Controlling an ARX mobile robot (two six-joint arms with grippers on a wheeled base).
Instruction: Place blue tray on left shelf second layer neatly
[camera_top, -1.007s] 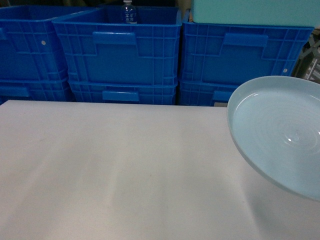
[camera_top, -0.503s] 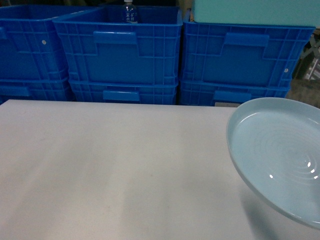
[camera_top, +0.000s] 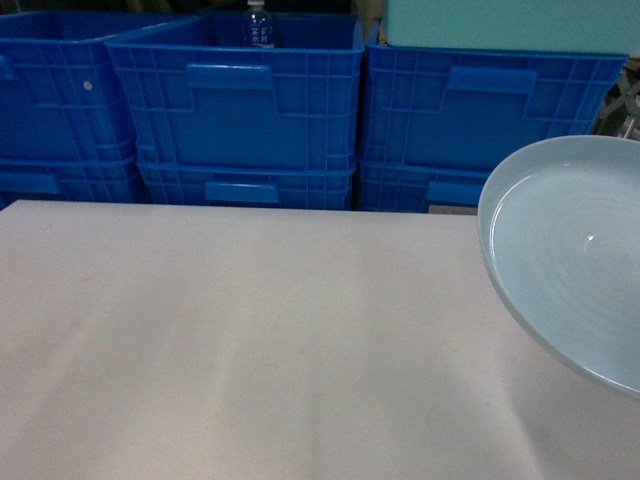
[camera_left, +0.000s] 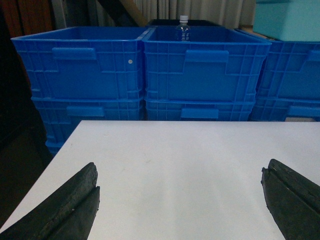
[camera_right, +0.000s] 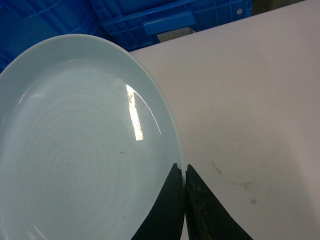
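Note:
The blue tray (camera_top: 575, 255), a pale sky-blue round shallow dish, hangs tilted above the white table (camera_top: 250, 340) at the right edge of the head view. In the right wrist view the blue tray (camera_right: 75, 150) fills the left half, and my right gripper (camera_right: 183, 167) is shut on its rim, one finger inside and one outside. My left gripper (camera_left: 180, 182) is open above the table's near left part, with nothing between its fingers. The left shelf is out of view.
Stacked dark-blue ribbed crates (camera_top: 240, 100) line the far edge of the table. A water bottle (camera_top: 258, 24) stands in the middle top crate. A teal box (camera_top: 510, 22) sits on the right stack. The table's left edge (camera_left: 55, 165) drops to dark floor.
The tray dipped lower half a second ago and has now risen again, shifting a little to the right in the head view.

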